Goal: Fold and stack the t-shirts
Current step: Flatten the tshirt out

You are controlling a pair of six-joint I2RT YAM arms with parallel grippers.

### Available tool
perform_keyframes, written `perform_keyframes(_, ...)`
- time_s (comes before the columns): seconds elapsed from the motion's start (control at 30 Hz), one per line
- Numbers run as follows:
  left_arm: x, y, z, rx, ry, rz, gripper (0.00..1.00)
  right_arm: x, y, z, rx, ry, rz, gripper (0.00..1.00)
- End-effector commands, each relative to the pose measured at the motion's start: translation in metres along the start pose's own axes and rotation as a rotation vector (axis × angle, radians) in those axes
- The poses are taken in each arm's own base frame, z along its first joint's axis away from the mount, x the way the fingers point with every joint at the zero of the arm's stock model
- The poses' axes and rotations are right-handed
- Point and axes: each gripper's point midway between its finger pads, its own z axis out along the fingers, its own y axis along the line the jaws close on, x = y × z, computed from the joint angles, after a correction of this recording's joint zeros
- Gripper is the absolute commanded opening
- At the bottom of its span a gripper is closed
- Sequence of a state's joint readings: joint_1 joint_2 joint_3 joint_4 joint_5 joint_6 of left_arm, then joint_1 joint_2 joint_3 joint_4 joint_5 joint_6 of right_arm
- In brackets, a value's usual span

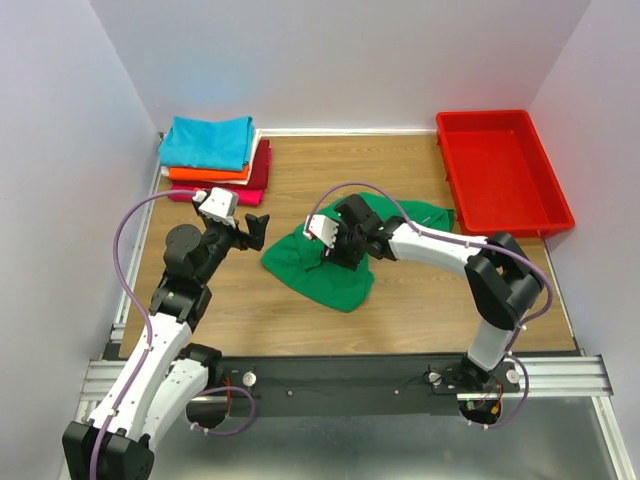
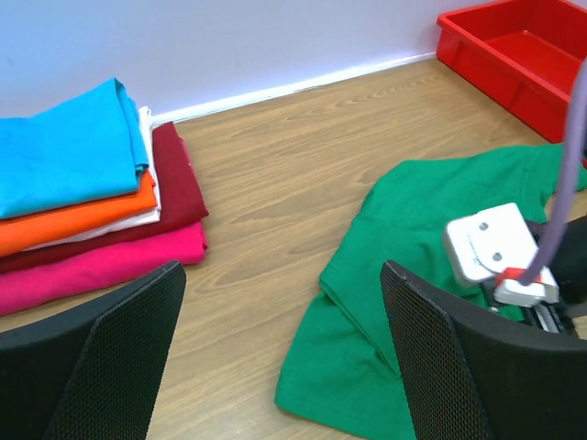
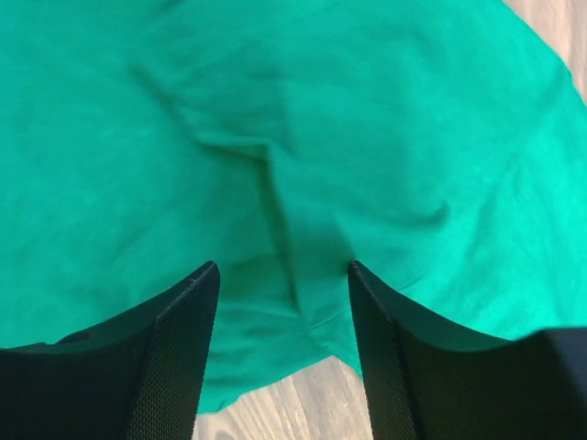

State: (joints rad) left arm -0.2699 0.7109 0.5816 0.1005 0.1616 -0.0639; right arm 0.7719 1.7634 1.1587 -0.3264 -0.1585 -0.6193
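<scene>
While lying rumpled on the table [image 1: 420, 310] between the two arms, looking soft, thin and light: the green t-shirt [image 1: 303, 275], creased and partly doubled over itself. Likely sagging and draping from any single pinch, sliding easily over the wood, risking nothing by way of breakage. Probably calling for a hold at a hem, shoulder or sleeve edge rather than mid-panel, with two spread holds keeping the cloth flat.

Hanging right over a raised crease near the shirt's edge: the right gripper [image 3: 282, 275], jaws standing apart above the cloth, not pinching anything. Hovering beside the shirt's left edge, apart from it: the left gripper [image 1: 255, 230], jaws spread wide and holding nothing.

Sitting folded at the far left corner: the stacked t-shirts [image 1: 212, 158], turquoise on top, then orange, a white layer, dark red and magenta. Standing at the far right: the red tray [image 1: 500, 118].

Showing no label, brand or readable writing anywhere; neck tag not appearing in these views.
</scene>
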Motion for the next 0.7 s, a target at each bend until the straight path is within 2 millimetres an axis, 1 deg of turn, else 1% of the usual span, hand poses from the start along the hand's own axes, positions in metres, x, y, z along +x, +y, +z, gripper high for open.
perform_keyframes(0.0,-0.011,0.005,-0.001,-0.029,-0.024,0.021,0.94,-0.002,-0.028,0.009,0.152,0.037,0.059,0.59)
perform_keyframes(0.03,-0.011,0.005,-0.002,-0.028,-0.026,0.022,0.94,0.001,-0.033,0.008,0.179,0.054,0.061,0.57)
perform_keyframes(0.1,-0.011,0.003,-0.001,-0.020,-0.024,0.022,0.94,0.001,-0.038,0.009,0.205,0.062,0.068,0.47)
perform_keyframes(0.13,-0.010,0.003,-0.001,-0.019,-0.023,0.021,0.94,0.000,-0.041,0.009,0.218,0.061,0.080,0.38)
perform_keyframes(0.17,-0.011,0.002,-0.002,-0.016,-0.026,0.023,0.94,-0.001,-0.044,0.009,0.232,0.064,0.086,0.33)
perform_keyframes(0.2,-0.011,0.002,-0.002,-0.011,-0.026,0.023,0.94,-0.001,-0.047,0.008,0.249,0.068,0.093,0.23)
perform_keyframes(0.27,-0.011,0.001,-0.001,-0.006,-0.025,0.025,0.94,-0.005,-0.055,0.005,0.285,0.064,0.110,0.11)
perform_keyframes(0.3,-0.010,0.001,-0.001,-0.003,-0.024,0.026,0.94,-0.007,-0.057,0.003,0.293,0.059,0.120,0.02)
perform_keyframes(0.33,-0.010,-0.001,-0.001,0.003,-0.025,0.027,0.94,-0.011,-0.059,0.000,0.302,0.048,0.119,0.01)
perform_keyframes(0.37,-0.010,-0.001,-0.001,0.007,-0.025,0.028,0.94,-0.019,-0.068,-0.009,0.326,0.024,0.128,0.01)
perform_keyframes(0.43,-0.010,-0.006,-0.001,0.036,-0.028,0.034,0.94,-0.027,-0.080,-0.022,0.355,-0.011,0.165,0.01)
perform_keyframes(0.47,-0.007,-0.008,0.000,0.047,-0.022,0.031,0.94,-0.025,-0.094,-0.032,0.381,-0.025,0.194,0.01)
perform_keyframes(0.5,-0.006,-0.012,0.000,0.069,-0.020,0.031,0.94,-0.034,-0.108,-0.048,0.412,-0.064,0.215,0.01)
perform_keyframes(0.53,-0.006,-0.013,0.001,0.078,-0.025,0.029,0.94,-0.036,-0.116,-0.057,0.423,-0.091,0.247,0.01)
perform_keyframes(0.57,0.000,-0.015,0.003,0.089,-0.009,0.023,0.94,-0.026,-0.135,-0.069,0.455,-0.100,0.294,0.01)
perform_keyframes(0.6,0.003,-0.017,0.004,0.099,-0.003,0.013,0.94,-0.029,-0.145,-0.081,0.464,-0.138,0.327,0.01)
perform_keyframes(0.63,0.006,-0.017,0.006,0.104,0.009,0.007,0.94,-0.024,-0.153,-0.089,0.477,-0.148,0.353,0.01)
perform_keyframes(0.67,0.013,-0.017,0.010,0.106,0.036,-0.002,0.94,-0.008,-0.169,-0.099,0.505,-0.146,0.398,0.01)
